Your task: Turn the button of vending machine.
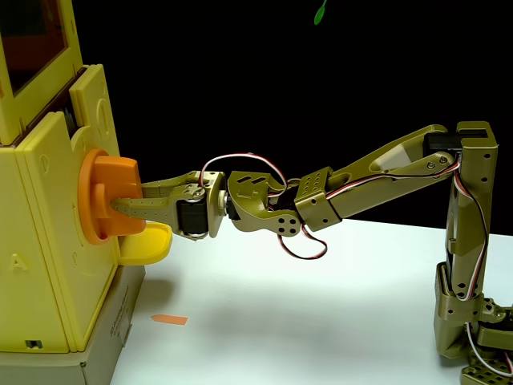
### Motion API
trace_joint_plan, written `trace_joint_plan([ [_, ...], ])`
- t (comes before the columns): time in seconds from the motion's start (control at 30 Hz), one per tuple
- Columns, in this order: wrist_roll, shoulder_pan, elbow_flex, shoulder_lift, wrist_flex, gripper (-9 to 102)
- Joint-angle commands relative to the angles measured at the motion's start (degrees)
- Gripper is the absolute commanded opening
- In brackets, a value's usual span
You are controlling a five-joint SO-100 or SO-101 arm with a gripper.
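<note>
The vending machine (44, 241) is a tall pale yellow plastic box at the left of the fixed view, with a dark orange-tinted window (28, 40) at its top. Its button (108, 196) is a large orange knob, a round disc with a thick bar sticking out to the right. My olive-green gripper (130, 198) reaches in from the right. One finger (132, 207) lies across the front of the bar and the other goes behind it, so the gripper is shut on the button.
A pale yellow rounded tray (148, 245) juts out just below the button. The machine stands on a grey box (96, 337). A small orange scrap (170, 320) lies on the white table (304, 321). The arm's base (469, 321) stands at the right.
</note>
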Motion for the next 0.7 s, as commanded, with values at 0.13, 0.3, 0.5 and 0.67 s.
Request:
trace_joint_plan([
  [0.13,0.0,-0.3,-1.3,0.4,-0.7,0],
  [0.3,8.3,-0.1,-1.2,0.4,-0.1,-1],
  [0.5,33.1,-0.4,-1.2,1.4,2.1,-1],
  [0.67,58.9,-1.6,-1.2,3.7,5.0,-1],
])
